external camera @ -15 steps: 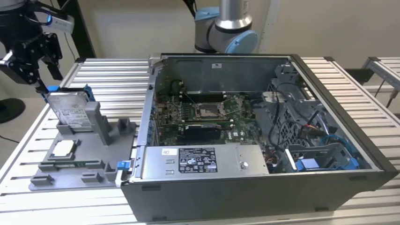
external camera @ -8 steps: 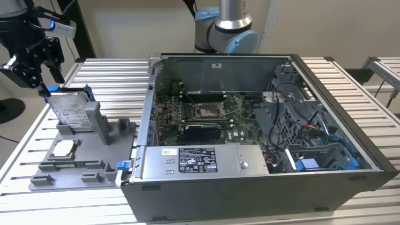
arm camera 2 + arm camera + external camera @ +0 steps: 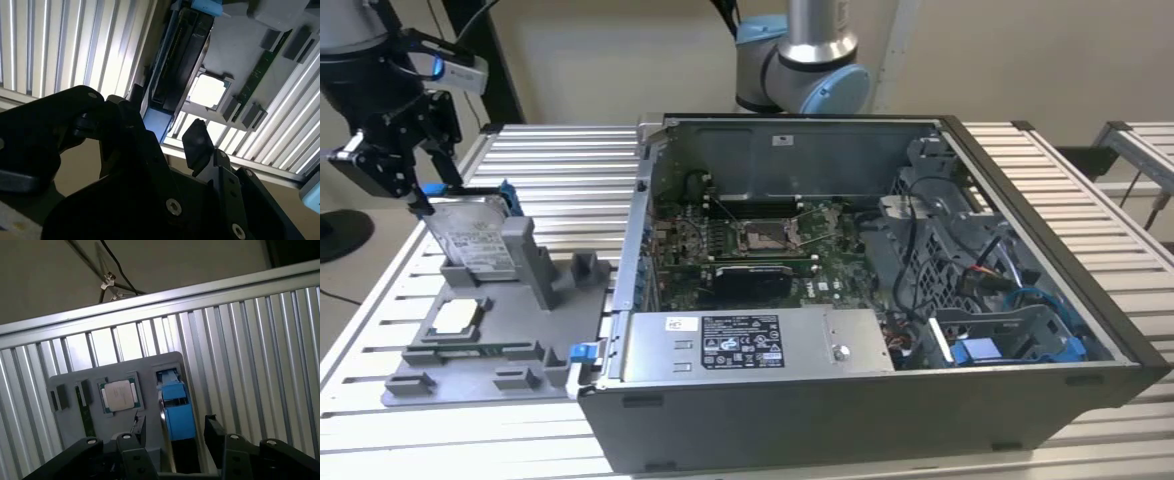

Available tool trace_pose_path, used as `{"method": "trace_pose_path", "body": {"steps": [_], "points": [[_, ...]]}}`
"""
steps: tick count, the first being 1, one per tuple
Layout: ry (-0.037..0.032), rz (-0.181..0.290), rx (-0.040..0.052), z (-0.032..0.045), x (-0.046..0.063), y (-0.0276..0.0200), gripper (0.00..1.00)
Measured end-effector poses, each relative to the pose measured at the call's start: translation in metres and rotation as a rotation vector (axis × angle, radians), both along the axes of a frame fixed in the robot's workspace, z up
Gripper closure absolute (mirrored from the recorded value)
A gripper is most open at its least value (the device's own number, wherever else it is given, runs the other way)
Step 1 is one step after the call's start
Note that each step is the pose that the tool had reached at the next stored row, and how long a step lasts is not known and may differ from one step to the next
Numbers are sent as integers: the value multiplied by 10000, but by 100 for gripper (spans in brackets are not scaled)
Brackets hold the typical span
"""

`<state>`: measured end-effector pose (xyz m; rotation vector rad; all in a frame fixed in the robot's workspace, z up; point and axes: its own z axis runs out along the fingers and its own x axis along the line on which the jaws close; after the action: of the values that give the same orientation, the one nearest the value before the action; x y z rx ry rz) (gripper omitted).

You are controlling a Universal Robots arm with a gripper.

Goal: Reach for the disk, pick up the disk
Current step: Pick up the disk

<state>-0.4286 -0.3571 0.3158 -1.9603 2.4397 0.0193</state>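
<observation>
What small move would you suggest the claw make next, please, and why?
Probably close the claw on the disk: in both wrist views its open fingers flank the disk's blue-railed edge, and the disk stands upright in the grey fixture.

1. Silver metal on the disk (image 3: 470, 240), with a white printed label and blue rails along the edges.
2. Matte black all over the gripper (image 3: 424, 196).
3. Plain mid-grey on the fixture tray (image 3: 454, 376); pale silver on the square chip (image 3: 454, 318).
4. Dark grey on the computer case (image 3: 854, 420); green on the motherboard (image 3: 767, 240).
5. Light grey on the power supply box (image 3: 841, 345), with a black-and-white label.
6. Bright silver, ribbed in parallel slats, on the table (image 3: 1081, 190).
7. Silver with light blue joint caps on the arm (image 3: 807, 50).
</observation>
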Motion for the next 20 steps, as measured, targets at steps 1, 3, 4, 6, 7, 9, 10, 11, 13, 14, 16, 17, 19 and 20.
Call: {"method": "trace_pose_path", "body": {"steps": [1, 3, 4, 6, 7, 9, 10, 11, 13, 14, 16, 17, 19, 20], "points": [[0, 9, 0, -16, 0, 0, 0], [0, 27, 0, -45, 0, 1, 0], [0, 37, 0, -60, 0, 0, 0], [0, 54, 0, -85, 0, 1, 0], [1, 59, 0, -96, 0, 1, 0], [1, 60, 0, -106, 0, 1, 0], [3, 61, -1, -106, 0, 1, 0], [3, 61, -1, -106, 0, 1, 0], [1, 61, 0, -108, 0, 1, 0], [0, 61, 0, -108, 0, 1, 0], [0, 61, 0, -108, 0, 1, 0], [0, 61, 0, -111, 0, 1, 0], [-4, 61, 1, -122, 0, 1, 0], [-1, 61, 0, -128, 0, 1, 0]]}}
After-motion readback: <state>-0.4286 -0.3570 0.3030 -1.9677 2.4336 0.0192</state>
